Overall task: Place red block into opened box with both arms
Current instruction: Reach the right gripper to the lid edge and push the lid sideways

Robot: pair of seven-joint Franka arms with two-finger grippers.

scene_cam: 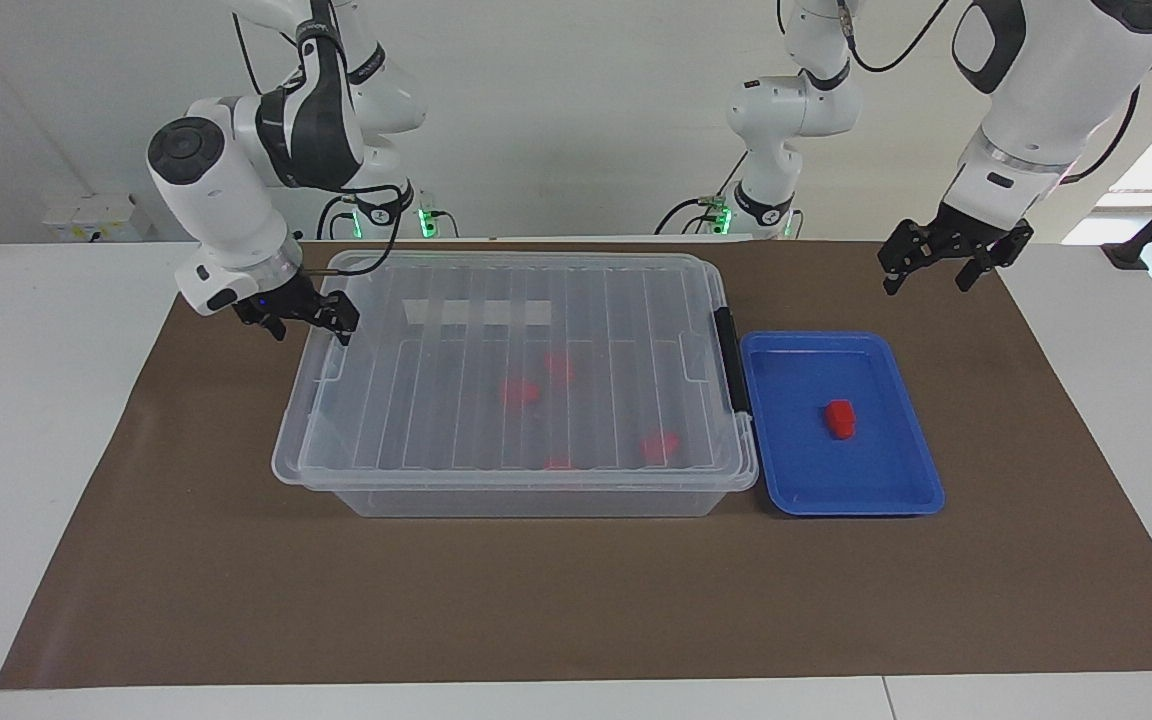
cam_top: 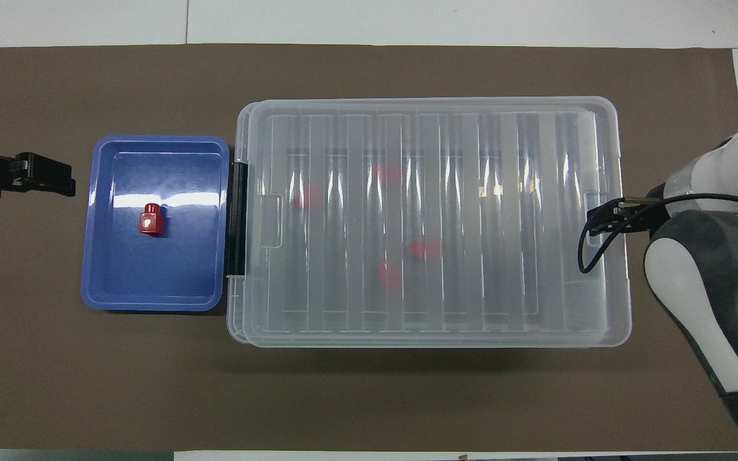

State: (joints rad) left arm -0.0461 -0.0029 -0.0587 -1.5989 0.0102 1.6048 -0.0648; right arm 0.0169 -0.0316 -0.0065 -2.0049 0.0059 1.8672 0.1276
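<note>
The red block (scene_cam: 841,418) (cam_top: 150,219) lies in a shallow blue tray (scene_cam: 816,490) (cam_top: 151,282). Beside the tray stands the box (scene_cam: 526,497) (cam_top: 433,339), a clear bin whose ribbed lid lies flat on it. Its black latch (scene_cam: 731,360) (cam_top: 236,218) faces the tray. Several red pieces (scene_cam: 519,392) (cam_top: 425,250) show blurred through the lid. My right gripper (scene_cam: 308,328) (cam_top: 603,221) is open, low at the box's end toward the right arm, its fingertips at the lid's edge. My left gripper (scene_cam: 946,265) (cam_top: 42,179) waits open above the mat past the tray.
A brown mat (scene_cam: 576,600) (cam_top: 369,397) covers the table under everything, with white table around it. The right arm's cable (cam_top: 590,253) loops over the lid's end.
</note>
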